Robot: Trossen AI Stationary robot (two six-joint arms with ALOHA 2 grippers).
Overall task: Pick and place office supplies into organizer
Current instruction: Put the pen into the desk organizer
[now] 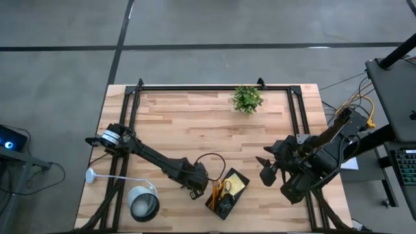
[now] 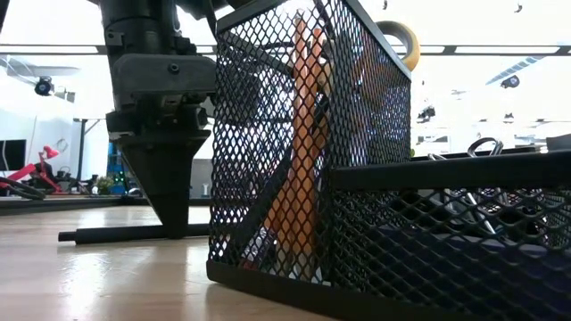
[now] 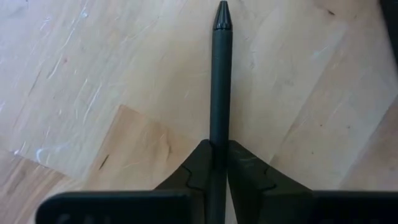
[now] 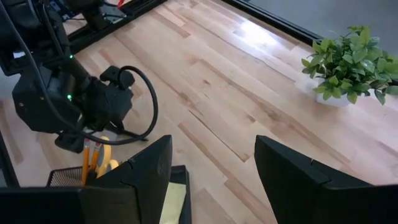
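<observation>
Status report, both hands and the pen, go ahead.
Left hand shut on black pen, beside organizer. Right hand open, waiting right side. Nothing blocking.

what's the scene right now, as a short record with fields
left gripper: shut on black pen, low at the table, beside the organizer
right gripper: open, empty, off to the right
organizer: holds scissors, sticky pad
plant: far edge
lamp: near left corner
</observation>
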